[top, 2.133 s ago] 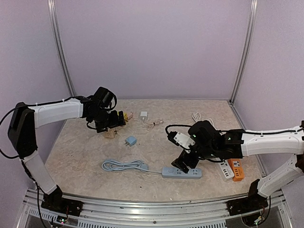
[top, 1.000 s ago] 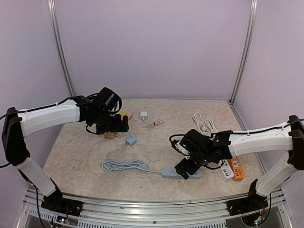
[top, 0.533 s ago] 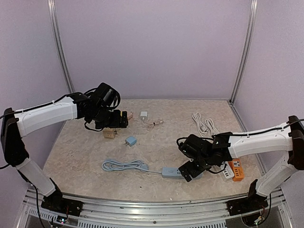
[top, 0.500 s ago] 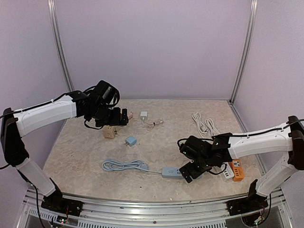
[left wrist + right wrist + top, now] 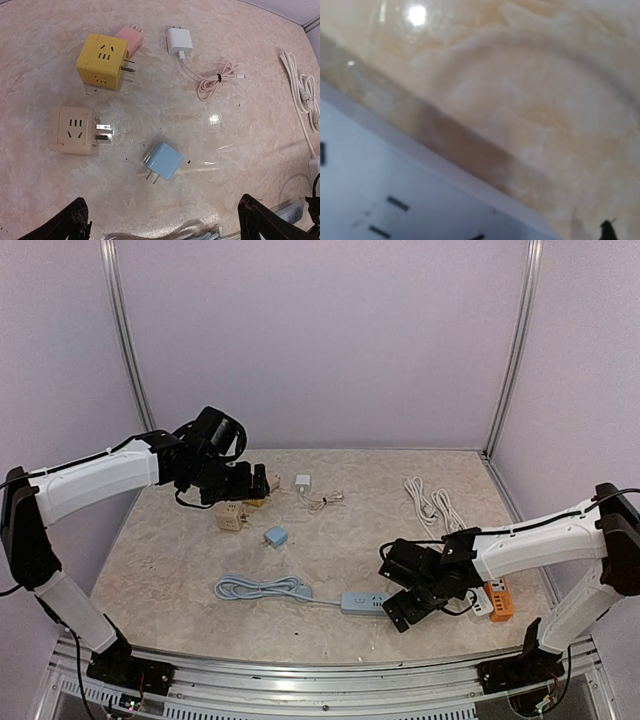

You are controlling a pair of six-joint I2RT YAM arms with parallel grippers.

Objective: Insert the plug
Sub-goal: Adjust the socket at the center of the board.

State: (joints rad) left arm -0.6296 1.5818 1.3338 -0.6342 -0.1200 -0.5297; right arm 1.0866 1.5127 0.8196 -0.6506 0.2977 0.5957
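The left fingers hover far left, spread wide and empty. The blue plug lies ungrasped on the table. The right fingers stand wide over the right end of the power strip. Pickup and insertion remain.

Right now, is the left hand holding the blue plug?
No. The blue plug lies loose on the table, clear of the left hand, whose jaws stand wide open.
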